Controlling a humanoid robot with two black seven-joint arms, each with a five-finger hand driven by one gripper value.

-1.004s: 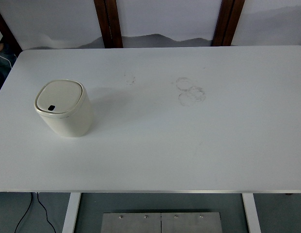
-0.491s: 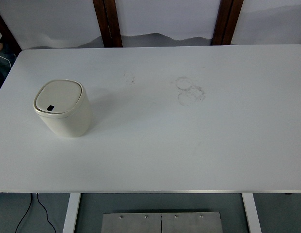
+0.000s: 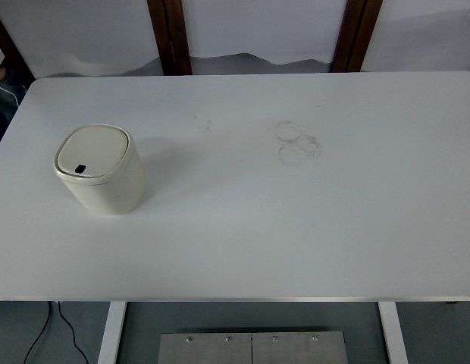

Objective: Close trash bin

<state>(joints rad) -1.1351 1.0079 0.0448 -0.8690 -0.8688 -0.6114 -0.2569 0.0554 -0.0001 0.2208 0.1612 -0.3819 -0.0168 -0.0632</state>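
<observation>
Standing upright at left of frame on the white tabletop [image 3: 296,227], cream trash bin [image 3: 100,171], lid flat and closed. Faint ring marks [image 3: 297,141] upper centre. Hand state: cannot tell.

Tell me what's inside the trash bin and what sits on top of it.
The trash bin has its cream lid lying flat and closed, with a small dark button near the front edge. Nothing rests on the lid. The inside is covered, so its contents cannot be seen.

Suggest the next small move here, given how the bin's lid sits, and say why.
Probably none beyond a check: the trash bin stands upright on the table's left side with its lid lying flat on top, apparently already shut. Neither arm is in view, so I would confirm closure rather than reach in.
</observation>
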